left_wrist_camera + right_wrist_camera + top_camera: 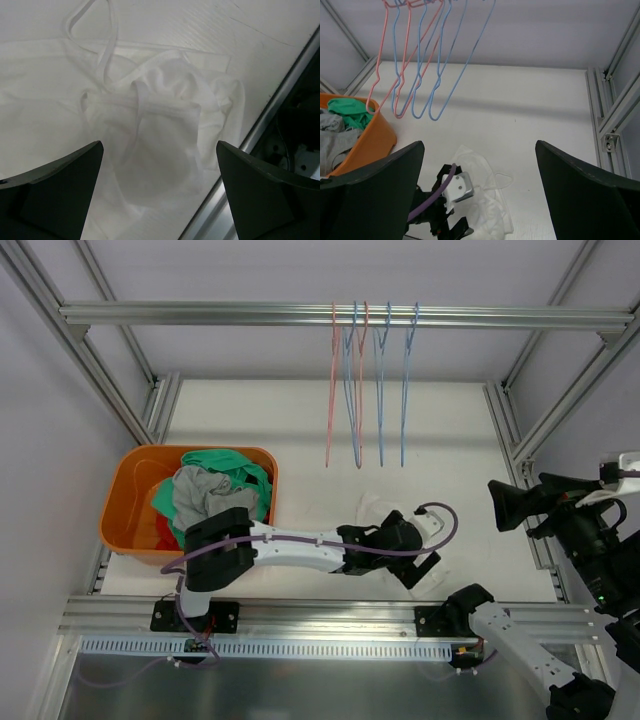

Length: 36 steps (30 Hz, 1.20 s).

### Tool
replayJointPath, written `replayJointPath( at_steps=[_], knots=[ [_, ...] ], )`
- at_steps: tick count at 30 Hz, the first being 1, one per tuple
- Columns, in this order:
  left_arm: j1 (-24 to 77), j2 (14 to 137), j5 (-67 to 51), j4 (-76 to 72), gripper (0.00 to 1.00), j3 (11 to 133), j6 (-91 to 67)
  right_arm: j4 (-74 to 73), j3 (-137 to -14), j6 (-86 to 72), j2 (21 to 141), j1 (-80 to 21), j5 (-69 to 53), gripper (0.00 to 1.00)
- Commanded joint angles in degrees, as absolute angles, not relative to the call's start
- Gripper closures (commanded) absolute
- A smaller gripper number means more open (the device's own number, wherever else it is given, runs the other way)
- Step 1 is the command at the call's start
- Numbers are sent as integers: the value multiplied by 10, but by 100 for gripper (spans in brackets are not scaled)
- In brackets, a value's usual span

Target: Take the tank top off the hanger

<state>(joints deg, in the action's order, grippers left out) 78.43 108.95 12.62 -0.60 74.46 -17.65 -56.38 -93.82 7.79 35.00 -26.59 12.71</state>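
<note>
The white tank top lies crumpled on the white table, off any hanger, with a strap loop toward the far side. It also shows in the top view and in the right wrist view. My left gripper is open and empty, hovering just above the garment, one finger on each side; it also shows in the top view. Several bare pink and blue wire hangers hang from the rail. My right gripper is open and empty, raised at the right and facing the hangers.
An orange basket with green and grey clothes stands at the left of the table. An aluminium frame rail runs along the table's near edge beside the tank top. Frame posts stand at the right side.
</note>
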Motion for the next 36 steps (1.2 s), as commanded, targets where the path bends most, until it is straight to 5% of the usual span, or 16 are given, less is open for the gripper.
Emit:
replayJointPath(
  at_steps=[1,10,15,16,17,26,36],
  knots=[
    [789,1151,157,-14,1,793,-186,-593,-927,93,352,-265,77,1],
    [790,1236,204,51,6,798,-205,-592,-919,84,300,-265,27,1],
    [798,1206,206,54,73,751,-223,-577,-904,87,282,-264,36,1],
    [801,1188,211,56,94,734,-227,-577,-904,90,282,-264,42,0],
    [805,1177,217,61,100,725,-231,-577,-903,94,282,-264,58,1],
    [821,947,359,162,100,625,-273,-556,-893,98,287,-264,59,1],
    [823,725,514,361,100,683,-300,-529,-887,98,294,-264,49,1]
  ],
)
